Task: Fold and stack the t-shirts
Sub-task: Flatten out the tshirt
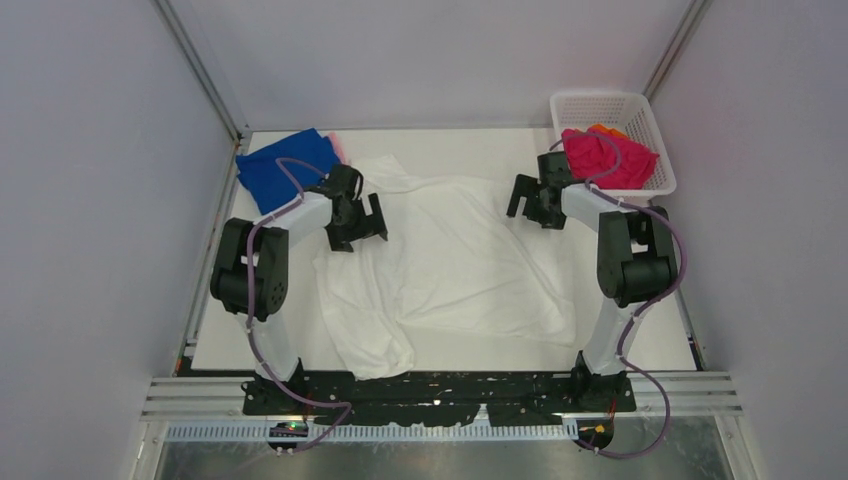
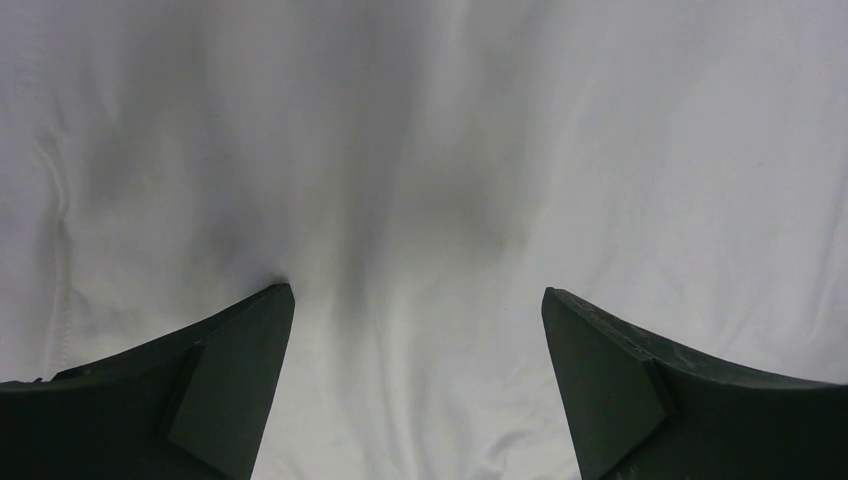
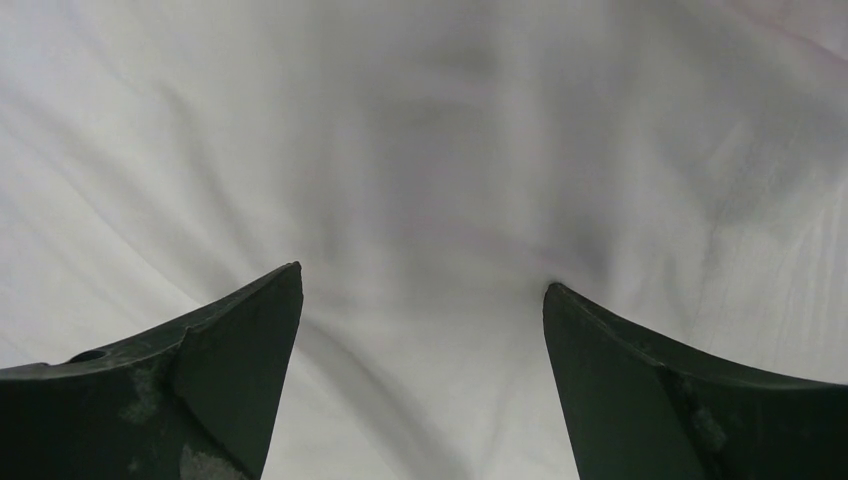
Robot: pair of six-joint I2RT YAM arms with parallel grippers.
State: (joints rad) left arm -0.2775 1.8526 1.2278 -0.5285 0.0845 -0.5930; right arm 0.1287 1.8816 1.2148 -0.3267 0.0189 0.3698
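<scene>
A white t-shirt (image 1: 460, 250) lies spread and rumpled across the middle of the surface (image 1: 480, 145), with a bunched fold trailing toward the near left. At the far left corner sits a folded royal blue t-shirt (image 1: 285, 170), and a sliver of pale pink t-shirt (image 1: 337, 145) shows at its far right edge. In the far right corner stands a white mesh basket (image 1: 600, 105). It holds a crumpled magenta t-shirt (image 1: 610, 158), and a bit of orange t-shirt (image 1: 607, 129) shows behind that.

The left arm (image 1: 265, 265) reaches over the far left part of the white shirt, just beside the blue one. The left jaws are wide apart with nothing between them, and its wrist view is filled by white cloth (image 2: 450, 150). One of its fingers (image 2: 230, 370) has its tip at a small pucker in the fabric, though whether it presses down cannot be told.

The right arm (image 1: 625, 260) reaches over the far right edge of the white shirt, near the basket. The right jaws also stand wide apart and grip nothing. Between its dark fingers (image 3: 230, 350), softly creased white cloth (image 3: 430, 150) lies close below
</scene>
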